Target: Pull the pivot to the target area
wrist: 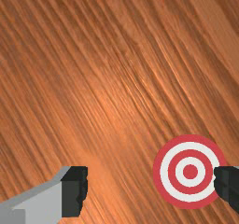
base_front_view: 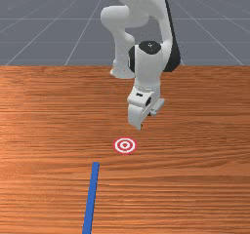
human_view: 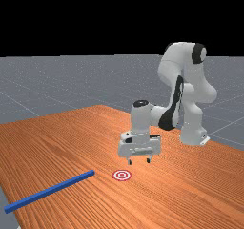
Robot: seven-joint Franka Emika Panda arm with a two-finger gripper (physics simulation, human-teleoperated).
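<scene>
Your tool (human_view: pixel 139 161) hangs wide and empty above the counter (human_view: pixel 90 132), presumably to straddle the blue bar (human_view: pixel 50 191). That lies at the far view's left, near but apart from the target (human_view: pixel 122 175)

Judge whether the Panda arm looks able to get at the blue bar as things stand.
Probably yes: the fingers hang open and empty near the target, and nothing stands between them and the nearer end of the blue bar.
</scene>
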